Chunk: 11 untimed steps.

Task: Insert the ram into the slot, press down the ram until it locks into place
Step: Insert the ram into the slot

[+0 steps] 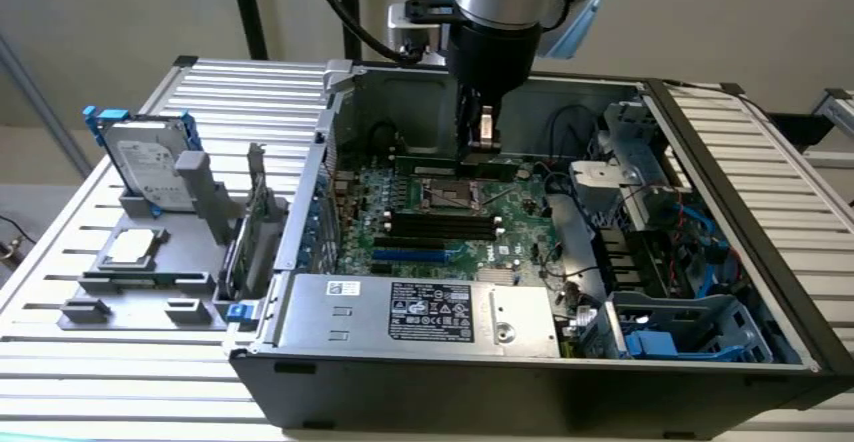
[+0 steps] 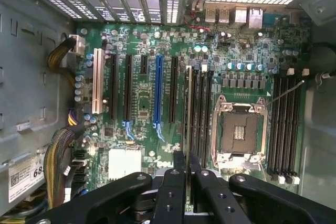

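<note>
We see the pincer (image 2: 187, 158) clenched on the ram (image 2: 188, 103), edge-on by the black slots (image 2: 202, 114); whether it's seated is hidden.

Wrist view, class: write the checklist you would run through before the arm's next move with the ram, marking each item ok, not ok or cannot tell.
1. Gripper clamped on the ram: ok, it is shut on the stick's edge.
2. Ram parallel to the black slots: ok.
3. Ram lined up along the bank's side away from the CPU socket: ok.
4. Fingers apart from the CPU socket: ok.
5. Slot end clips open: cannot tell.
6. Ram pressed home and locked: cannot tell.
</note>
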Tool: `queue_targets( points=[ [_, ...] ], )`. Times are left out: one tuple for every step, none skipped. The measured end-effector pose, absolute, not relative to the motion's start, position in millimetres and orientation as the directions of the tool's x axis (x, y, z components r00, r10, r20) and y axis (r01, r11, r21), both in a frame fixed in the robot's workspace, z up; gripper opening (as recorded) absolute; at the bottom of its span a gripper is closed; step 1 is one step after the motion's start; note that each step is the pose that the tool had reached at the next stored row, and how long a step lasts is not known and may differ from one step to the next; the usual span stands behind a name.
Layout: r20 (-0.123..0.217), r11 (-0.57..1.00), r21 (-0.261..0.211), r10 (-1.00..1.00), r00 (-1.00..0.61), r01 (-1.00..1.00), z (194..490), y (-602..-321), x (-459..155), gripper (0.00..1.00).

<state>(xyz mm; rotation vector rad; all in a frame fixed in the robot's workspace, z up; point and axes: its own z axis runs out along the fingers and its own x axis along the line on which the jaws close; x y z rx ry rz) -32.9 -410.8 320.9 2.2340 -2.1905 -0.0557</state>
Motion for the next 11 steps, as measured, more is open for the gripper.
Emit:
queue_targets(
  points=[
    [-0.017,-0.02,0.034,-1.0,0.019,-0.999,319,-411,-33,0.14],
    [-0.017,-0.02,0.034,-1.0,0.019,-0.999,317,-411,-34,0.14],
    [-0.017,-0.02,0.034,-1.0,0.019,-0.999,315,-410,-34,0.14],
    [-0.017,-0.02,0.034,-1.0,0.019,-0.999,314,-410,-35,0.14],
    [-0.017,-0.02,0.034,-1.0,0.019,-0.999,312,-410,-35,0.14],
    [-0.017,-0.02,0.034,-1.0,0.019,-0.999,310,-410,-35,0.14],
    [-0.017,-0.02,0.034,-1.0,0.019,-0.999,308,-410,-36,0.14],
    [-0.017,-0.02,0.034,-1.0,0.019,-0.999,306,-410,-36,0.14],
    [-0.017,-0.02,0.034,-1.0,0.019,-0.999,304,-410,-36,0.14],
    [-0.017,-0.02,0.034,-1.0,0.019,-0.999,303,-410,-36,0.14],
    [-0.017,-0.02,0.034,-1.0,0.02,-0.999,301,-410,-36,0.14]
  ],
)
